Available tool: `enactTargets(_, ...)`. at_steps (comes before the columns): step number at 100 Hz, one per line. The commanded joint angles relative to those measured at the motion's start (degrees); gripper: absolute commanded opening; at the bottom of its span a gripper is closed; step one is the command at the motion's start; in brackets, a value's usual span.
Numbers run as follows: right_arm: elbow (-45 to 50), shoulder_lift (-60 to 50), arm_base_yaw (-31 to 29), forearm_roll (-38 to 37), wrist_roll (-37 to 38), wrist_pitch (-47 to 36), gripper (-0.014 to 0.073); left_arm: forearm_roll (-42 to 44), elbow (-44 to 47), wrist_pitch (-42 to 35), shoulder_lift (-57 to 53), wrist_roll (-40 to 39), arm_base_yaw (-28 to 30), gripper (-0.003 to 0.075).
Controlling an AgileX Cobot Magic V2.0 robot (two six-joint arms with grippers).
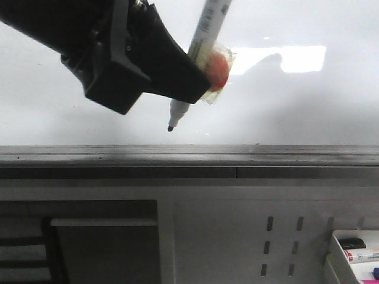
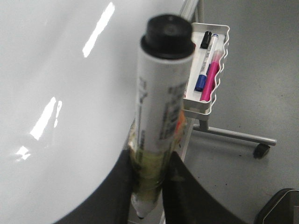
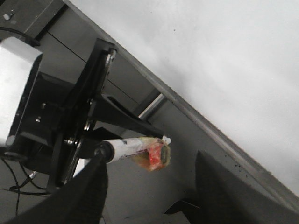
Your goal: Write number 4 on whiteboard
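Note:
My left gripper [image 1: 198, 74] is shut on a white marker [image 1: 204, 35] wrapped in yellowish tape with a red patch. The marker's black tip [image 1: 170, 127] points down, in front of the whiteboard [image 1: 296, 106] just above its grey ledge [image 1: 189, 155]. I cannot tell if the tip touches the board. In the left wrist view the marker [image 2: 161, 107] sits between the black fingers [image 2: 117, 196]. No number 4 shows on the board. My right gripper [image 3: 149, 196] is open and empty, and looks at the left gripper [image 3: 140, 126] and marker [image 3: 135, 149].
A white tray [image 1: 334, 248] with spare markers hangs at the lower right below the ledge; it also shows in the left wrist view [image 2: 224, 51]. The board's stand leg with a caster [image 2: 261, 149] rests on the grey floor. A perforated panel [image 1: 278, 242] is under the ledge.

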Motion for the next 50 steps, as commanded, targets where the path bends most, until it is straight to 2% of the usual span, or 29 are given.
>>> enactTargets(1,-1.92,-0.95,0.72,2.5,0.41,1.7,0.0374,-0.14,-2.07,-1.81,-0.45,-0.69,-0.08,-0.002)
enactTargets(21,-1.92,-0.94,6.48,-5.37,3.33,-2.15,0.0374,0.4,-4.05,-1.55,3.11,-0.92,-1.11,-0.0021)
enactTargets(35,-1.92,-0.94,9.74,-6.25,4.17,-4.3,0.0374,0.4,-6.02,-1.11,5.08,-0.92,-1.59,-0.0021)
enactTargets(50,-1.92,-0.59,10.68,-7.8,5.42,-6.03,0.0374,0.65,-6.7,-0.45,6.13,-0.92,-1.59,-0.0021)
